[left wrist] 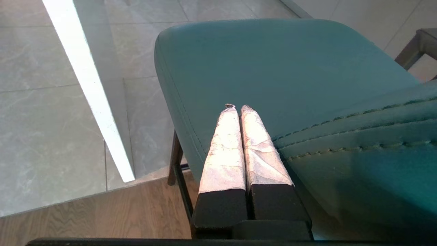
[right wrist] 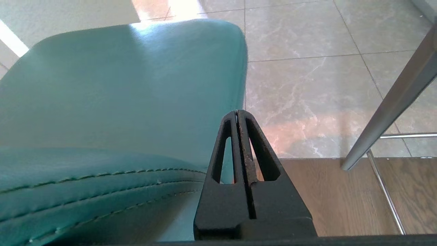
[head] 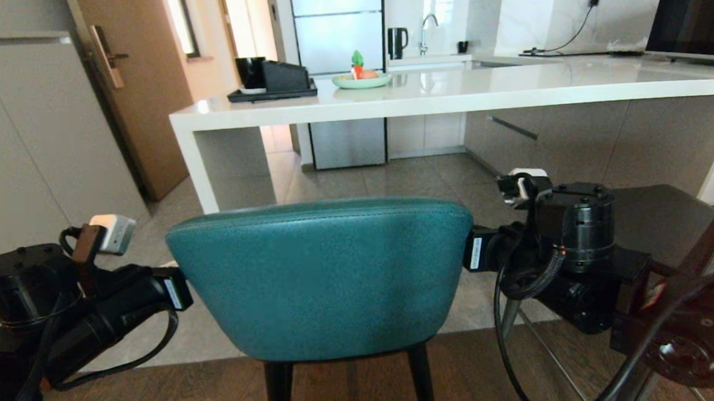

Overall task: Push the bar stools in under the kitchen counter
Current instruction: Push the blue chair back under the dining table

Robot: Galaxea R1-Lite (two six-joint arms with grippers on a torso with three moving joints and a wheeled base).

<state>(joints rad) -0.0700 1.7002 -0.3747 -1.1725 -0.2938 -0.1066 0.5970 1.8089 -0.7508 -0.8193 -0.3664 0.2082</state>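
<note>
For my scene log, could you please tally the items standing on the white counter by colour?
Black: 3, tray, box, cup
Green: 1, plate
Dark: 1, monitor
Total: 5

Both arms extended forward — jaws pressed together.

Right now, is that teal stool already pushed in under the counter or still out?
Still out. The teal stool stands short of the counter, with bare floor between them.
</note>
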